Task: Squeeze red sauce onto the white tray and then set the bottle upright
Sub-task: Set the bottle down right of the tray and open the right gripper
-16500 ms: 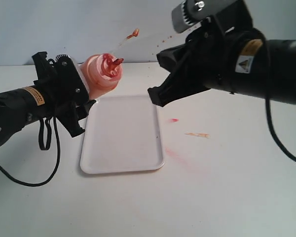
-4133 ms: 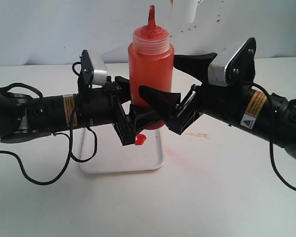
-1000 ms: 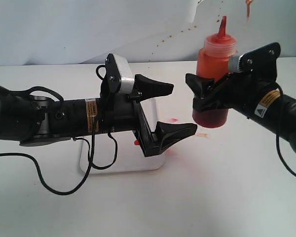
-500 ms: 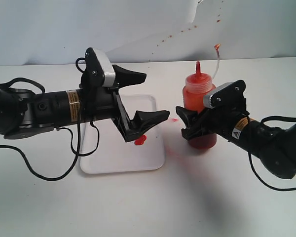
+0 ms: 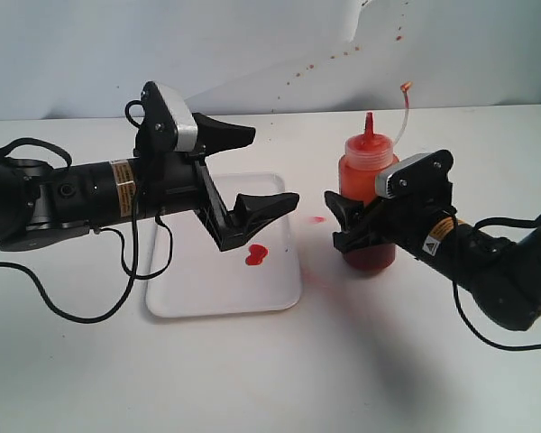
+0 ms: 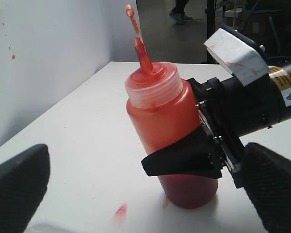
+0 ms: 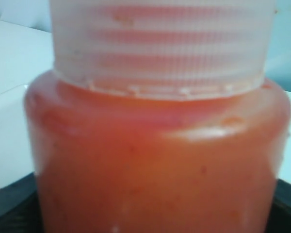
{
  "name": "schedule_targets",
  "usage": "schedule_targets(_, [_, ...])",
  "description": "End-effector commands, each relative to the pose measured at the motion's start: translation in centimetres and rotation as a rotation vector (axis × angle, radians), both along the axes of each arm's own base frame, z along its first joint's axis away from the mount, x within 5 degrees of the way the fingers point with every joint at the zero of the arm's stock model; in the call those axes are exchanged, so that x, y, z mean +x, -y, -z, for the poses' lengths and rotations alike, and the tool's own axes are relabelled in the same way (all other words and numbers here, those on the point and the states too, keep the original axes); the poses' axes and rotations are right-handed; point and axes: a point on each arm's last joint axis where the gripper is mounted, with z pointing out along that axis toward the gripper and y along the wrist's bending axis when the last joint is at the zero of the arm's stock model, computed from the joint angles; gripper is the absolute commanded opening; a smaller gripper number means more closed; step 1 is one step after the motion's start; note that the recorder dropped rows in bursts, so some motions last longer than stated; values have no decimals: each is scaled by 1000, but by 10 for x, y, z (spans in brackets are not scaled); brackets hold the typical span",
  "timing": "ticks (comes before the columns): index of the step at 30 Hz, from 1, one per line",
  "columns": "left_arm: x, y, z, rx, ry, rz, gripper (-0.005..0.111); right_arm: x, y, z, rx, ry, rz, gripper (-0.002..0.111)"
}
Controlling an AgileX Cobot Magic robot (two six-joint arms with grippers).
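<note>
— Right gripper (image 5: 343,224): clasped round the bottle (image 5: 367,171), would you say?

— Yes. In the exterior view its jaws sit on either side of the lower body. The bottle is upright on the table (image 5: 343,361), off the white tray (image 5: 207,293), at about three o'clock from it (nozzle (image 5: 370,124) pointing to twelve).

— And the left gripper (image 5: 272,168)?

— Spread wide and empty, hovering over the tray. A blob of red sauce (image 5: 254,256) lies on the tray, at nine o'clock from the bottle's base.

— Left wrist view?

— The base seems to meet the table. One dark finger of the right gripper lies across the bottle, and the left gripper's own fingers (image 6: 19,184) stand well apart, touching nothing.

— Right wrist view?

— Only the bottle, filling it: ribbed collar over an orange-red body. It's too close to show the base.

— So which step?

— Squeezing looks done, and the standing-up is nearly finished. Next, I'd judge, the right jaws must part evenly and draw straight back, so the bottle isn't dragged or tipped.
</note>
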Motion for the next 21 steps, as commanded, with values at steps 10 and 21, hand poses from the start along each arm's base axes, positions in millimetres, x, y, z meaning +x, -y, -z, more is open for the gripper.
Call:
schedule_targets(10, [0, 0, -6, -19, 19, -1, 105, 0, 0, 2, -35, 2, -36, 89])
schedule_targets(21, [0, 0, -6, -19, 19, -1, 105, 0, -1, 1, -29, 11, -37, 89])
